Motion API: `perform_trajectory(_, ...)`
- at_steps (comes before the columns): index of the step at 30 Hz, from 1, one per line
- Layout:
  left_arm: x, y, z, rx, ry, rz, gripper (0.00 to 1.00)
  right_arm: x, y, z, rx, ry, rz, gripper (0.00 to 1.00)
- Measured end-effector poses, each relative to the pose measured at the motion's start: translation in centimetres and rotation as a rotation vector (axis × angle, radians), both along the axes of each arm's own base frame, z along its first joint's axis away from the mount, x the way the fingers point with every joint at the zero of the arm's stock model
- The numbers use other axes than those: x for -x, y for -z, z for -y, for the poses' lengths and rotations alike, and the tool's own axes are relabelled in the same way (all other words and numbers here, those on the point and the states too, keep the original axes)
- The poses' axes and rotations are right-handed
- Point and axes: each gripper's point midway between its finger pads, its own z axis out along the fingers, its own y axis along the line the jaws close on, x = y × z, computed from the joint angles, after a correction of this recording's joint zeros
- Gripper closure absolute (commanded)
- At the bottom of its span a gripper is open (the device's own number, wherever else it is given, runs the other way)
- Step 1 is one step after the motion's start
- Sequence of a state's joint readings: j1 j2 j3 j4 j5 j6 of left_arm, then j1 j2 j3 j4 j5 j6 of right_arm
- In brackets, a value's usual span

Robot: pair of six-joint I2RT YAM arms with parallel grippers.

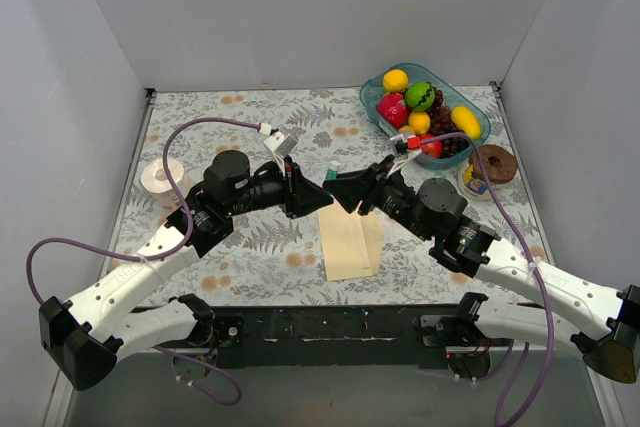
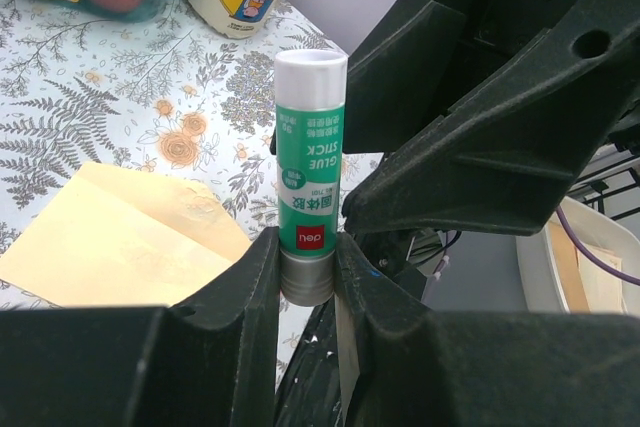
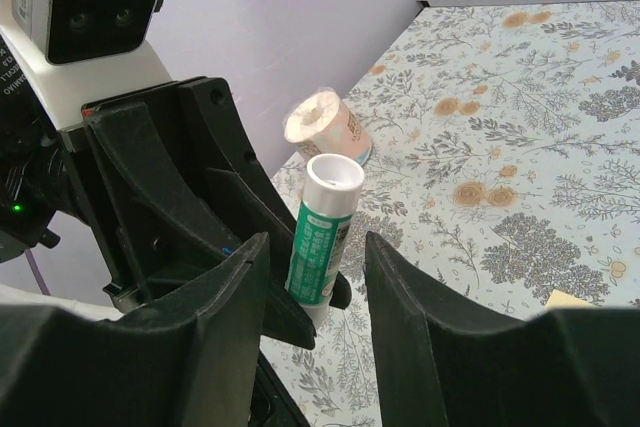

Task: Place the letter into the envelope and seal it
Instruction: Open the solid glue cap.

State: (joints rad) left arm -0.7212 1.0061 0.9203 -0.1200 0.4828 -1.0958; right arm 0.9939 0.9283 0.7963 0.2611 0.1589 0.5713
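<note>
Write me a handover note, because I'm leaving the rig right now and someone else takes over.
Grippers: left gripper shut on the grey base of the glue stick; right gripper open, jaws either side of the stick, not touching.
Things: envelope flat on the table between the arms; letter not seen as a separate sheet, probably inside.
Left to do: white cap is on; uncap, glue the flap, seal.

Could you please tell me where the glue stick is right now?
In the left wrist view the glue stick is clamped by its grey base in the left claw, mid-table near the envelope, with the right claw open around it.
</note>
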Motion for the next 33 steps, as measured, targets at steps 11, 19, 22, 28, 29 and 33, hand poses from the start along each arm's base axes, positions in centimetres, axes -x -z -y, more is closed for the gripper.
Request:
perform_trajectory(11, 0.3, -0.2, 0.3, -0.001, 0.028, 0.003, 1.0, -0.5, 0.3, 0.1, 0.005, 0.013, -0.009, 0.5)
perform_trajectory(19, 0.3, 0.3, 0.4, -0.012, 0.04, -0.002, 1.0, -0.6, 0.6, -0.4, -0.004, -0.004, -0.03, 0.99)
perform_trajectory(22, 0.3, 0.1, 0.4, -0.008, 0.036, 0.007, 1.0, -0.7, 0.4, -0.4, -0.01, -0.003, -0.036, 0.99)
perform_trajectory(28, 0.3, 0.3, 0.2, 0.03, 0.015, 0.042, 1.0, -1.1, -0.4, -0.4, 0.073, 0.005, -0.015, 0.99)
perform_trajectory(29, 0.6, 0.6, -0.1, 0.034, 0.013, 0.044, 1.0, -1.5, -1.1, -0.2, 0.089, 0.025, 0.008, 0.99)
perform_trajectory(33, 3.2, 5.6, -1.5, -0.037, 0.03, -0.057, 1.0, -5.8, -7.8, 3.8, 0.049, 0.26, 0.135, 0.99)
